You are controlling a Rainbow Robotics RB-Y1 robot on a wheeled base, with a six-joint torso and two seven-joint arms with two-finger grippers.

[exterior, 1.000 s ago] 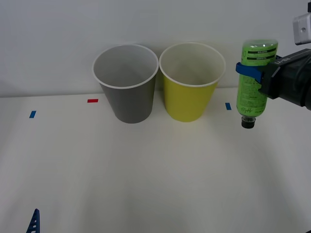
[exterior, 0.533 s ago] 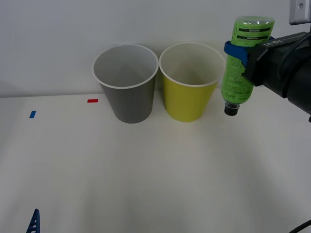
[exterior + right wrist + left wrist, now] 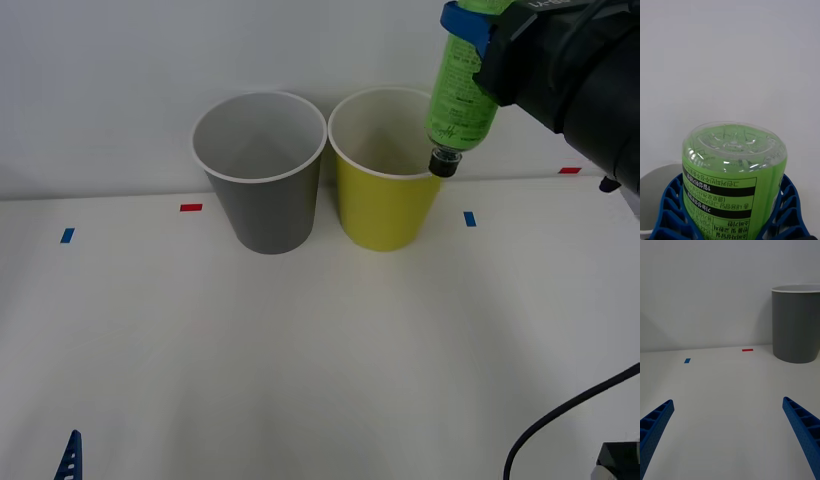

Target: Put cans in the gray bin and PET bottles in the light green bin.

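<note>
The light green bin (image 3: 390,170) is taken as landmark. The gray bin (image 3: 262,172) is set just beside it on its left, rims near touching; only pale inner wall is seen in both bins, and the bottoms are hidden. The PET bottle (image 3: 461,88) is held cap-down and slightly tilted by the right end effector (image 3: 478,30), its blue fingers (image 3: 672,213) clamped round the labelled body. The black cap (image 3: 443,164) is seen at the light green bin's right rim, at about rim level; whether it is inside or just outside the rim cannot be told.

The left end effector (image 3: 730,438) is parked low, near the counter's front left corner, well apart from the bin, spread wide and holding nothing.

The white counter (image 3: 320,350) is bare in front of the light green bin. Small tape marks are stuck to either side of the bins: blue (image 3: 469,218) and red (image 3: 569,170) on the right, red (image 3: 190,207) and blue (image 3: 67,235) on the left.
</note>
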